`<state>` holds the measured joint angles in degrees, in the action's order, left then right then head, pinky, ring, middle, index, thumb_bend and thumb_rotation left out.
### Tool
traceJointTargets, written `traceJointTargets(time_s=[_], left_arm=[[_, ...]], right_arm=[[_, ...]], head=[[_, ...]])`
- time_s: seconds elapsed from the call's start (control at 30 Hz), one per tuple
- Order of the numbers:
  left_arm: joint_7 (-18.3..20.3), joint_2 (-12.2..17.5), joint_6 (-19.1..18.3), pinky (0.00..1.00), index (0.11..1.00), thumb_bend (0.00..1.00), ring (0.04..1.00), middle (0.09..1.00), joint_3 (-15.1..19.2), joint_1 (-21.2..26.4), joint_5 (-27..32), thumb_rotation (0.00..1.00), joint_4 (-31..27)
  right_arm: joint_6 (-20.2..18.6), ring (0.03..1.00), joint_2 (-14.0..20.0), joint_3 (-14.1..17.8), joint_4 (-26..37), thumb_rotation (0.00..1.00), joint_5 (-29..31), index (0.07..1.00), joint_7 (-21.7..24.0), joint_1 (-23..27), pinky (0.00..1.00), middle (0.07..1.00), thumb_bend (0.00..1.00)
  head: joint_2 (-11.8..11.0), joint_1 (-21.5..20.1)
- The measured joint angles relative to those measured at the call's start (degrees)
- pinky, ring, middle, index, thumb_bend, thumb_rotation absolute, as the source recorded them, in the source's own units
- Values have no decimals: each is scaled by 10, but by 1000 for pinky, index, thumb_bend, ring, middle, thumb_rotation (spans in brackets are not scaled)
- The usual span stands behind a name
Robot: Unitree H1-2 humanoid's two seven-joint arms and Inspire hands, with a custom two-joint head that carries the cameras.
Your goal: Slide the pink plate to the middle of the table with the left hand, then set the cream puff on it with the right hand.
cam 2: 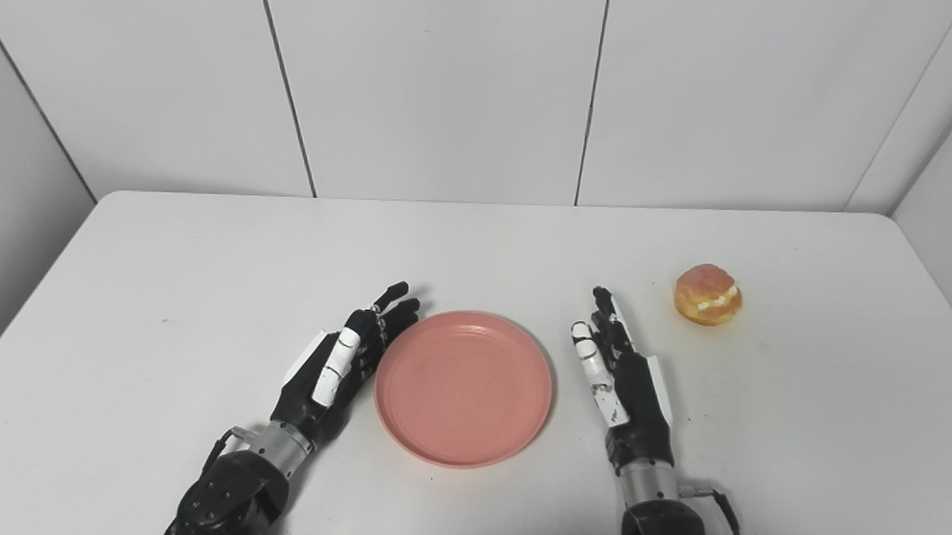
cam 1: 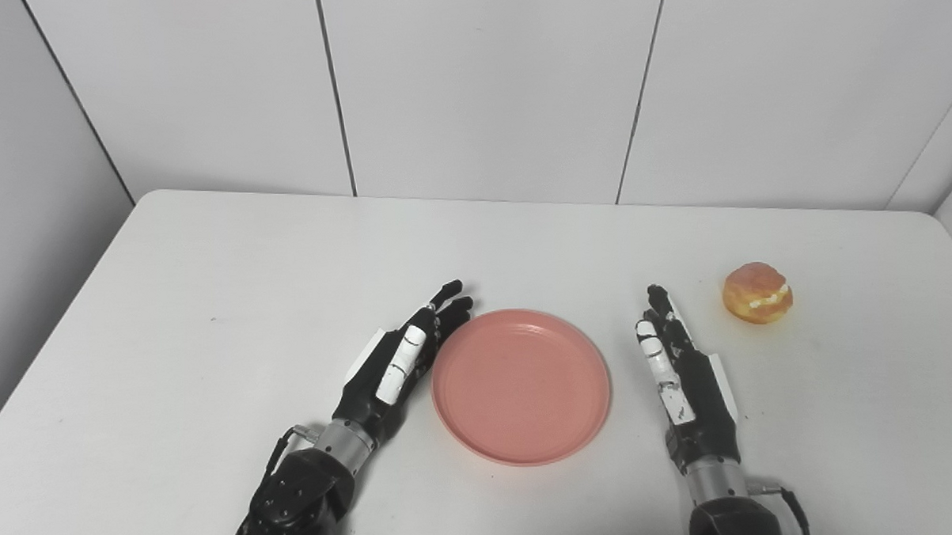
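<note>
**Plate's sitting between both hands, puff off on its own**

So the pink plate is lying flat on the white surface, pretty much centered side to side and toward the near half. Nothing on it.

The left hand is right up against the plate's left rim, edge-on, with its fingers stretched out straight and angled along the plate's far-left curve. It looks like it's touching the rim, or as good as. It isn't gripping anything, the fingers are just extended and loosely together.

The right hand is on the other side of the plate, a little gap off the right rim, also laid out with its fingers straight and pointing away from the robot. It's empty too, nothing held.

The cream puff is further right of the plate and a bit farther back, just beyond the right hand's fingertips and not touching them. You can see the cream line showing in its side.
</note>
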<state>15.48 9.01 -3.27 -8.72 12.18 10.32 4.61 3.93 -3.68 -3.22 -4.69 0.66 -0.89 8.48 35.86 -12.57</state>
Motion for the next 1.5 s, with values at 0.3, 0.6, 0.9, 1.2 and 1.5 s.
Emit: traceJointTargets(time_s=[0.3, 0.6, 0.9, 1.2, 1.5], left_arm=[[-10, -10, 4, 969, 942, 696, 959, 957, 1, -6, -11, 1000, -3], [-18, -27, 23, 1000, 964, 700, 985, 980, 10, -12, -19, 1000, 5], [-31, -43, 31, 1000, 969, 669, 990, 978, 25, -13, -19, 1000, 13], [-39, -55, 41, 1000, 984, 656, 1000, 988, 37, -12, -21, 1000, 22], [-40, -62, 59, 1000, 977, 629, 995, 980, 43, -10, -31, 1000, 31]], right_arm=[[-1, 982, 0, 0, 0, 779, 0, 948, 0, 0, 1000, 982, 609], [-4, 1000, 1, 0, 0, 787, -1, 961, 0, 2, 1000, 996, 597], [-4, 994, 4, -1, -1, 799, -10, 975, 2, 3, 1000, 980, 589], [8, 965, 14, 0, -18, 783, -9, 981, 6, 13, 1000, 974, 615], [29, 970, 21, 6, -38, 800, -16, 971, 3, 25, 994, 966, 597]], head=[[1, -1], [1, -1], [-1, -2], [-2, -3], [-3, -4]])
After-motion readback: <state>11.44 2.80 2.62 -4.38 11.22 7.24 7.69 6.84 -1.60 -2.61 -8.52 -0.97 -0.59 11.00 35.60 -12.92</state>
